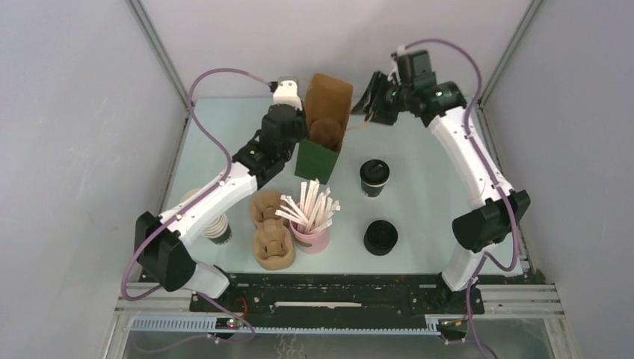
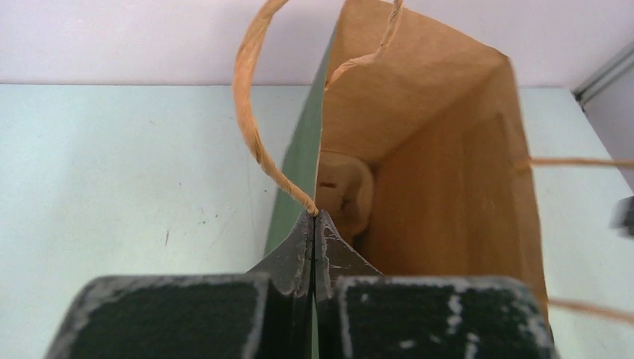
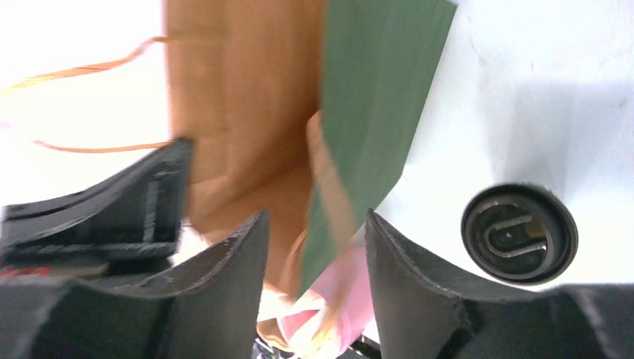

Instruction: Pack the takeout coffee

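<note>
Both arms reach forward, left claw (image 2: 315,218) pinched tight, right claw (image 3: 315,221) with jaws parted.

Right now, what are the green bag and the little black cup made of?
The green bag: paper by the look, matte green outside, plain brown inside, sharp folds. The little black cup: probably paper, dull black; its lid looks like plastic, slightly shiny.

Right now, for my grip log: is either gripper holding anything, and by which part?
The left gripper pinches the paper bag by its top rim, at the base of its handle. The right gripper stands open, holding nothing.
</note>
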`<action>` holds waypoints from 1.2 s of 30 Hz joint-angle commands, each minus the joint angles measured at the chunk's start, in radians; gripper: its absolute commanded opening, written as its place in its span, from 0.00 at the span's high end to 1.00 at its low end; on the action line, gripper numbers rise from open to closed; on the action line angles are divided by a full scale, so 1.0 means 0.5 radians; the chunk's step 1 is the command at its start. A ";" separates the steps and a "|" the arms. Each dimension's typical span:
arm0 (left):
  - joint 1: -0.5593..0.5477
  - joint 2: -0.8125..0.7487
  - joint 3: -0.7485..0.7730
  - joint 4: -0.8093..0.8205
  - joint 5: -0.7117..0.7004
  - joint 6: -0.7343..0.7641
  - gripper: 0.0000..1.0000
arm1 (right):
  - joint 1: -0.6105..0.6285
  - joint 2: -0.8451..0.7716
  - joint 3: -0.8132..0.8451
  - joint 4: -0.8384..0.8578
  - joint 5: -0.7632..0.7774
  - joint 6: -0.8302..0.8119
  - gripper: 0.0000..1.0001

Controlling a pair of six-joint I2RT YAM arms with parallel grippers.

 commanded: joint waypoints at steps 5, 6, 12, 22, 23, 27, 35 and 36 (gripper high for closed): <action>0.097 0.055 0.221 -0.163 -0.001 -0.273 1.00 | -0.220 0.159 1.016 -0.587 -0.168 -0.287 0.01; 0.116 0.060 0.221 -0.181 0.003 -0.298 1.00 | -0.265 0.121 0.970 -0.594 -0.183 -0.302 0.00; 0.224 0.046 0.162 -0.205 0.050 -0.443 1.00 | -0.466 -0.298 0.143 -0.376 -0.394 -0.358 0.00; 0.339 0.006 0.096 -0.267 0.219 -0.591 0.89 | -0.750 -0.553 -0.931 0.067 -1.055 -0.351 0.01; 0.342 0.011 0.101 -0.284 0.238 -0.591 0.83 | -0.744 -0.571 -1.004 0.130 -1.056 -0.342 0.02; 0.349 0.017 0.185 -0.459 0.245 -0.586 0.65 | -0.681 -0.542 -1.132 0.201 -0.987 -0.415 0.06; 0.352 -0.235 0.213 -0.724 0.177 -0.447 0.22 | -0.664 -0.629 -1.430 0.509 -0.963 -0.410 0.10; 0.352 -0.274 0.209 -0.754 0.165 -0.407 0.19 | -0.660 -0.648 -1.498 0.572 -0.970 -0.405 0.09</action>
